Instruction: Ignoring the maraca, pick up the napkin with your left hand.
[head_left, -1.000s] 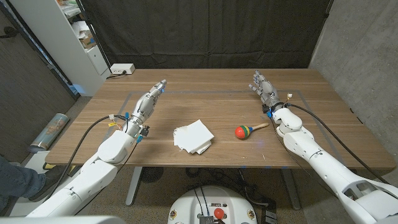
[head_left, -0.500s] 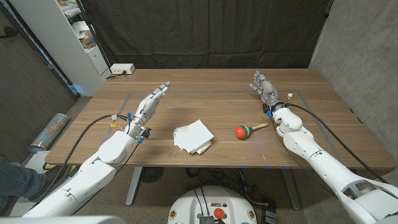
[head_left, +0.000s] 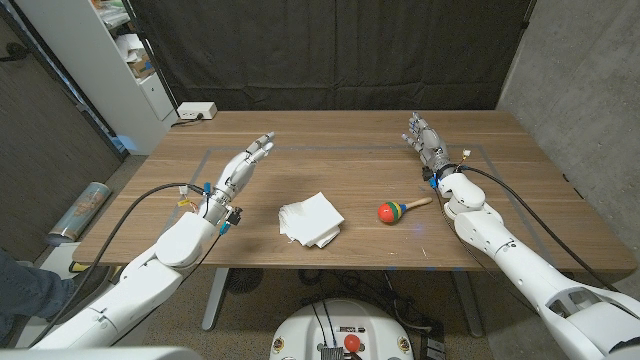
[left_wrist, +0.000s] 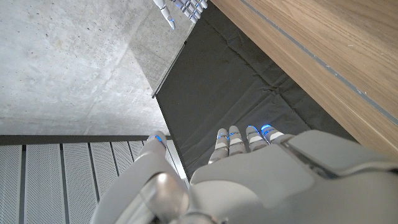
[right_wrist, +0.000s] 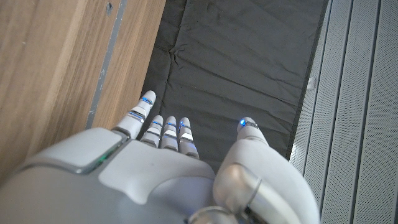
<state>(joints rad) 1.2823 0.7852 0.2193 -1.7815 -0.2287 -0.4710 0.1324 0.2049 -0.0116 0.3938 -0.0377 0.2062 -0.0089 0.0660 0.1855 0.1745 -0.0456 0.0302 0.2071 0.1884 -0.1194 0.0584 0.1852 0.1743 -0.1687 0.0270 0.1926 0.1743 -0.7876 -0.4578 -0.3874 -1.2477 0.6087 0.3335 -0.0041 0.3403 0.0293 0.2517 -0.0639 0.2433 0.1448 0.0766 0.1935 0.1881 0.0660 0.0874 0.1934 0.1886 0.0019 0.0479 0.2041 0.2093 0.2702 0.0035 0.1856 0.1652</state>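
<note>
A white napkin (head_left: 310, 219), a rumpled folded stack, lies on the wooden table (head_left: 340, 160) near its front edge, around the middle. To its right lies the maraca (head_left: 392, 211), red, green and yellow with a wooden handle. My left hand (head_left: 244, 165) is raised over the table's left part, behind and left of the napkin, fingers stretched out and holding nothing; it appears again in the left wrist view (left_wrist: 249, 168). My right hand (head_left: 423, 139) stands open at the back right, behind the maraca, and is seen from behind (right_wrist: 168, 168) in the right wrist view.
A white power strip (head_left: 196, 111) lies at the table's back left corner. A white shelf unit (head_left: 120, 60) stands off the table to the left. A black curtain hangs behind. Thin tape lines mark a rectangle on the tabletop.
My left hand has moved a little to the right, its fingers spreading slightly. The napkin, the maraca and the right hand have stayed put.
</note>
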